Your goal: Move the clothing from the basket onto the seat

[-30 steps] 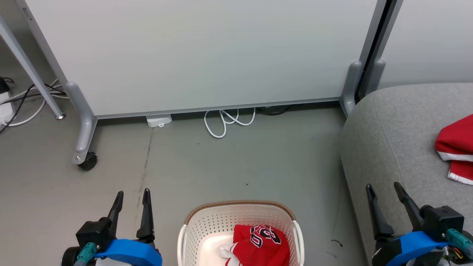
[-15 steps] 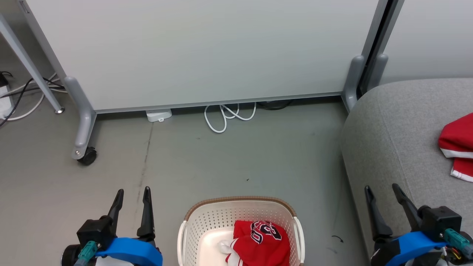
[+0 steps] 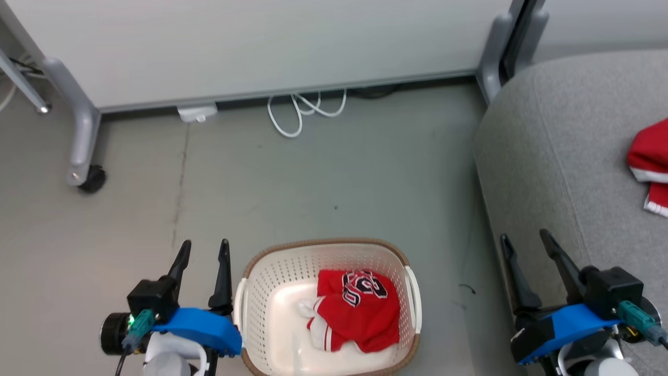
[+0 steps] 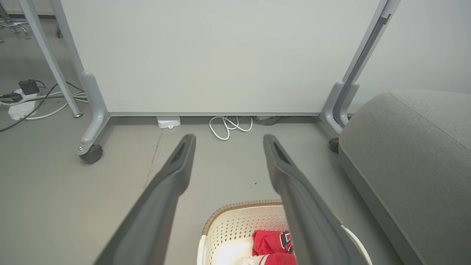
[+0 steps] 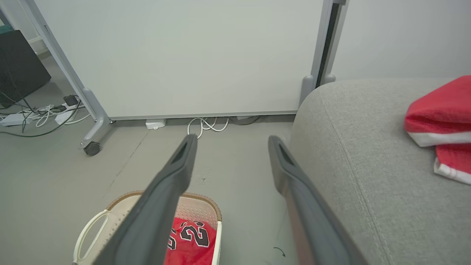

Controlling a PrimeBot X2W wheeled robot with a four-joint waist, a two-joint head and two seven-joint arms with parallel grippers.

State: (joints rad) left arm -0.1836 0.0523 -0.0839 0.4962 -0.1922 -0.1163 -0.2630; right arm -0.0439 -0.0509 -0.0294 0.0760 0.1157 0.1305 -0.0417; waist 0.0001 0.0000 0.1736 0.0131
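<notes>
- Head view has tipped downward since a second ago; seat holds one red garment.
- Whole basket now shows, numbered garment inside, next to fetch.
- Beside it, left gripper and right gripper spread wide, empty.

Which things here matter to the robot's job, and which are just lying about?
Job: basket, red numbered garment inside it, grey sofa, red garment already on the sofa, open left end effector, open right end effector.
Lying about: white cable, small white box, wheeled partition.
</notes>
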